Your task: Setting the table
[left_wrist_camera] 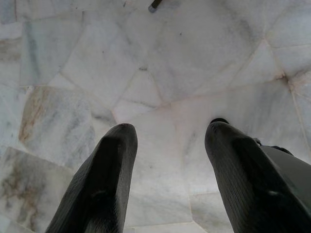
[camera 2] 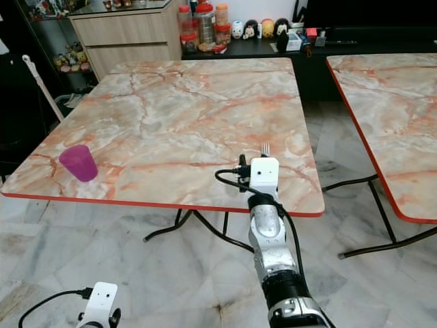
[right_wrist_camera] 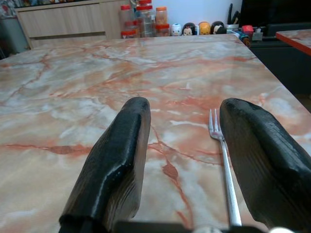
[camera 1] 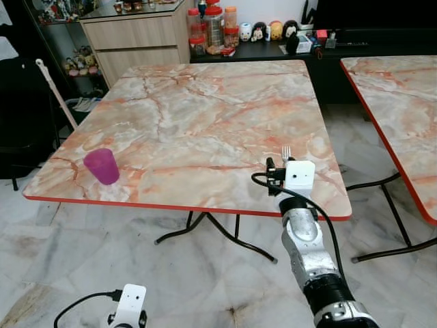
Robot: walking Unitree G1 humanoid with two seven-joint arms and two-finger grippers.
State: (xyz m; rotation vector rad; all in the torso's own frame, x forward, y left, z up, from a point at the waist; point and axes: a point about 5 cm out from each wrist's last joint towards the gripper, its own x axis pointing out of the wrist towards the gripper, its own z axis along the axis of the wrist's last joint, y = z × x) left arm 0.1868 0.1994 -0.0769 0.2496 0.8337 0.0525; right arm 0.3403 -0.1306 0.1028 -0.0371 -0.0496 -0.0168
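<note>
Fork (right_wrist_camera: 224, 160) lies flat on the marble table (camera 1: 198, 130), near the front edge toward the right corner, at about 5 o'clock from the table's middle. Its long axis runs front to back: the tines point toward 12 o'clock, to the far side, and the handle runs back toward the robot. In the right wrist view it rests between the two fingers of the right gripper (right_wrist_camera: 187, 160), much nearer one finger (right_wrist_camera: 262, 160) than the other; whether it touches that finger cannot be told. The right gripper is spread wide and pinches nothing, held low over the tabletop just inside the front edge. A purple cup (camera 1: 102, 166) stands upright near the front left corner, at about 8 o'clock from the table's middle and well apart from the fork; what is inside it cannot be seen from this angle. Beyond the far edge, at 12 o'clock, red-lidded jars (camera 1: 208, 27) stand packed together by a wooden cabinet (camera 1: 133, 37), their contents too small to make out, with small figurines (camera 1: 266, 31) on a dark shelf beside them. A second marble table (camera 1: 396, 102) stands at 3 o'clock. The left gripper (left_wrist_camera: 167, 165) hangs low over the pale stone floor (left_wrist_camera: 160, 63), its fingers apart and holding nothing.
</note>
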